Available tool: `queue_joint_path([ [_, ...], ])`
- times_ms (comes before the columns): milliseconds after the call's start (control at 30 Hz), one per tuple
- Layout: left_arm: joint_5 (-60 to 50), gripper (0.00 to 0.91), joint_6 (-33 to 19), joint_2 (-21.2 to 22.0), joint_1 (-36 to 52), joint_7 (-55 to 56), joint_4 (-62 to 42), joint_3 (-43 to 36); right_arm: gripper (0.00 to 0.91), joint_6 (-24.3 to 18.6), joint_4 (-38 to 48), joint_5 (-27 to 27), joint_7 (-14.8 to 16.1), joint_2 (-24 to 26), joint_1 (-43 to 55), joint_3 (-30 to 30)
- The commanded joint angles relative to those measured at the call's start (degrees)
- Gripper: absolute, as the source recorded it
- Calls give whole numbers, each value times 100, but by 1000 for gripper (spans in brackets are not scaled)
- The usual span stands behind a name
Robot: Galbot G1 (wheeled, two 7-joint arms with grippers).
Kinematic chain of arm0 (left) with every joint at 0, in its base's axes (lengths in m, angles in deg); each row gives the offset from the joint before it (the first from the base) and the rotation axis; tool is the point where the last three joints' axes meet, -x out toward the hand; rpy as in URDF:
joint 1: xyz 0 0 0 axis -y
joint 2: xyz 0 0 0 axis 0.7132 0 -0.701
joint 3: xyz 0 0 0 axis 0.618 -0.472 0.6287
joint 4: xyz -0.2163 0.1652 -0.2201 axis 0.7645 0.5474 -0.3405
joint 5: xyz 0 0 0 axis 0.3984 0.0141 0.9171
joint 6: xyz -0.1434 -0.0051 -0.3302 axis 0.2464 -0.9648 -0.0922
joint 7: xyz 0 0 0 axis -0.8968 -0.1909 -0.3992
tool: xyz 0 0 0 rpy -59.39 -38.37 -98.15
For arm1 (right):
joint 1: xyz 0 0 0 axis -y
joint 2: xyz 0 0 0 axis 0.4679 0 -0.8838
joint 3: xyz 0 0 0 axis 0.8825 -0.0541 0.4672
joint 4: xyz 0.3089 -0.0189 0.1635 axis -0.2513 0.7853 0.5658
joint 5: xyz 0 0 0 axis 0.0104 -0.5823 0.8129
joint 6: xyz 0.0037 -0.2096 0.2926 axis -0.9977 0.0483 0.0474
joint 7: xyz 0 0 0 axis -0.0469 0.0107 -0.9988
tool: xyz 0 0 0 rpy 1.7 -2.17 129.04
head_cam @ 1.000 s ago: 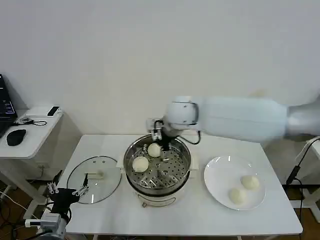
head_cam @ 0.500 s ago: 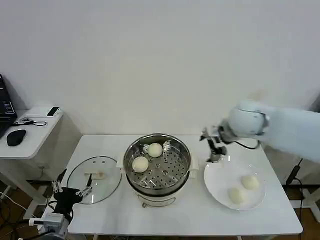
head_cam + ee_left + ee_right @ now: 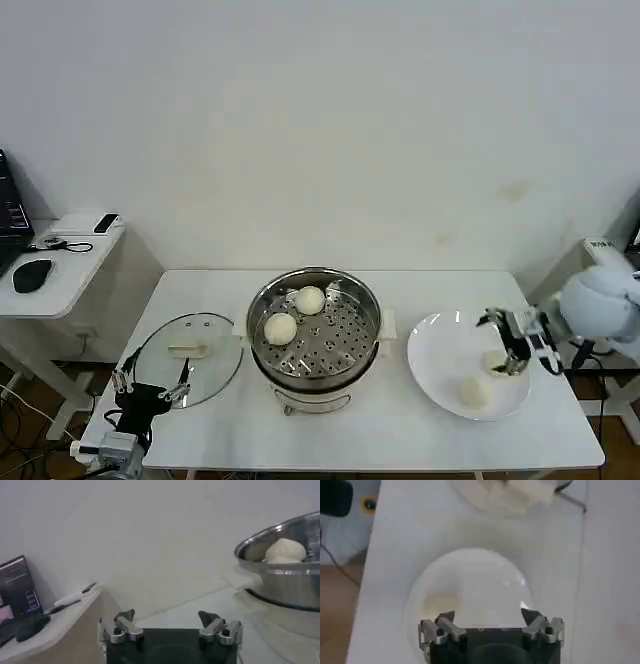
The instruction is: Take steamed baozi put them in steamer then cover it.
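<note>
- Behind the white surface [image 3: 400, 430] stood a plain white wall, with a side desk off to the robot's left.
- Head view: the steamer [image 3: 316, 336] sat mid-surface with two baozi [image 3: 281, 327] on its perforated tray. A second earlier the right hand [image 3: 512, 344] had been over the steamer beside those buns; half a second earlier it was between steamer and plate; now it hung over the plate [image 3: 440, 360] above the rear one of the two buns left there. My reading: the second bun was delivered and the third pick was starting, so the task stood about halfway, with the cover [image 3: 188, 357] still lying flat on the surface left of the steamer.
- Head view again: the right hand's fingers stood apart, well above the rear plate bun [image 3: 493, 361] and not visibly clamped on it; the other plate bun [image 3: 474, 391] lay just nearer the front edge.
- Head view, left side: the left hand [image 3: 152, 390] waited low at the front corner, by the cover's rim, fingers apart.
- Left wrist view: the open left hand [image 3: 170, 628] held nothing; the steamer wall [image 3: 285, 580] rose well beyond it, one bun [image 3: 284, 550] showing over the rim.
- Right wrist view: the right hand [image 3: 491, 626] had its fingers spread above the plate [image 3: 470, 595], with nothing between them.
</note>
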Motion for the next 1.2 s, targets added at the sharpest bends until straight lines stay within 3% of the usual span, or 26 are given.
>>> queue_joint_path([
  [33, -48, 907, -11, -1, -10, 3, -63, -21, 907, -493, 197, -783, -44, 438, -4644, 4195],
  [133, -71, 907, 1, 26, -9, 3, -45, 6, 907, -485, 353, -834, -13, 111, -5474, 5066],
  [300, -80, 907, -3, 36, -59, 7, -76, 63, 907, -383, 467, -910, 13, -314, -5575, 5032],
  [833, -85, 907, -36, 85, -97, 16, -192, 186, 907, -198, 1269, -941, 113, -1141, -4377, 3818],
  [1200, -84, 907, -30, 91, -54, 17, -238, 173, 725, 61, 1230, -913, 300, -1117, -4243, 3687],
])
